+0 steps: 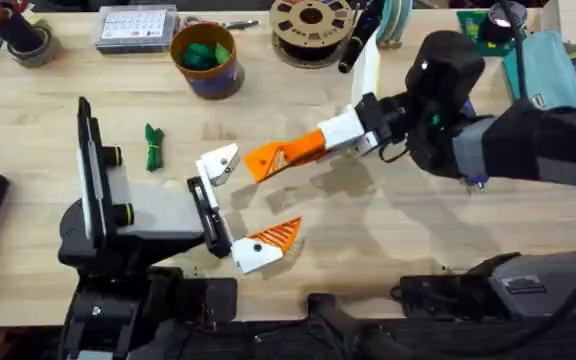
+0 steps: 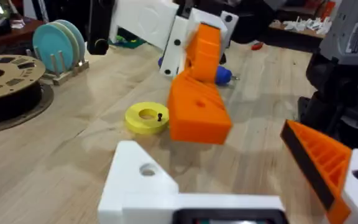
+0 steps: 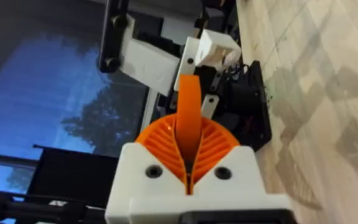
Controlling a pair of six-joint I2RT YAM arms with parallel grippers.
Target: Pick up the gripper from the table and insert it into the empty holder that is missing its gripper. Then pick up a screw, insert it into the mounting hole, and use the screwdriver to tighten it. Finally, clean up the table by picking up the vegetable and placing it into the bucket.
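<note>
My right gripper [image 1: 313, 147] reaches in from the right and is shut on the loose orange gripper [image 1: 268, 157], holding it above the table. Its ribbed pads [image 3: 213, 146] clamp the wedge [image 3: 189, 112] on both sides. The wedge's tip hangs close to the bare white holder [image 1: 218, 161], which is one finger of my left gripper [image 1: 240, 200]. In the left wrist view the wedge [image 2: 197, 112] hovers just beyond that holder [image 2: 143, 177]. My left gripper is open, and its other finger carries an orange pad [image 1: 276, 234]. The dark-green vegetable [image 1: 153, 147] lies left of the holder. The bucket [image 1: 208, 75] stands at the back.
A small yellow dish [image 2: 146, 118] with a black screw lies on the table beyond the holder, and a blue object [image 2: 222, 74] lies behind the wedge. A brown spool [image 1: 311, 25], a calendar box [image 1: 135, 27] and a teal pouch [image 1: 553, 60] line the far edge.
</note>
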